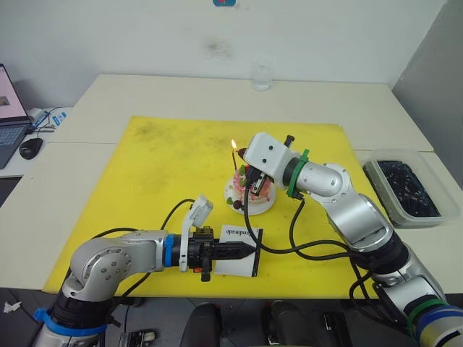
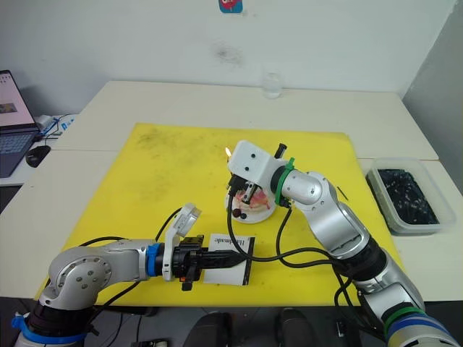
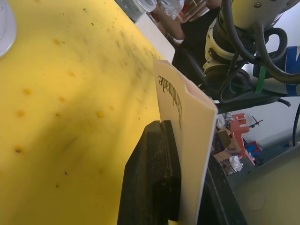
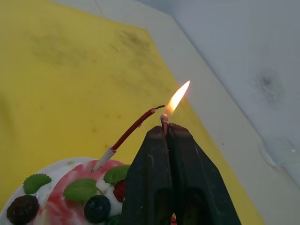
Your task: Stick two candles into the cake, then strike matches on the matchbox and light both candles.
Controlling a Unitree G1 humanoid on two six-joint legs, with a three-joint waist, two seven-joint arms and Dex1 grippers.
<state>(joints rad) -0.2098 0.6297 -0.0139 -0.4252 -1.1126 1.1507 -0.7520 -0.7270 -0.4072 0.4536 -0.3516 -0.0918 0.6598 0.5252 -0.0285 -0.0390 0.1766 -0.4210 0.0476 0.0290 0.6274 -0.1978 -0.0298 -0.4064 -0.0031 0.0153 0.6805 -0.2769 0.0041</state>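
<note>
The pink-and-white cake (image 1: 252, 189) sits on its white plate (image 1: 262, 208) in the middle of the yellow mat. A thin red candle (image 4: 132, 132) stands tilted in the cake. My right gripper (image 4: 165, 125) hovers over the cake, shut on a match (image 4: 163, 118) whose tip burns. The flame (image 4: 178, 96) is right beside the candle's dark wick; whether the wick burns I cannot tell. My left gripper (image 1: 246, 250) is shut on the white matchbox (image 1: 239, 242) and holds it near the mat's front edge, its lettered face (image 3: 174, 96) showing in the left wrist view.
The yellow mat (image 1: 159, 166) covers the table's centre. A clear glass (image 1: 261, 76) stands at the back. A plastic bin (image 1: 402, 189) of dark bits sits at the right. A laptop (image 1: 9, 116) and mouse (image 1: 30, 147) lie far left.
</note>
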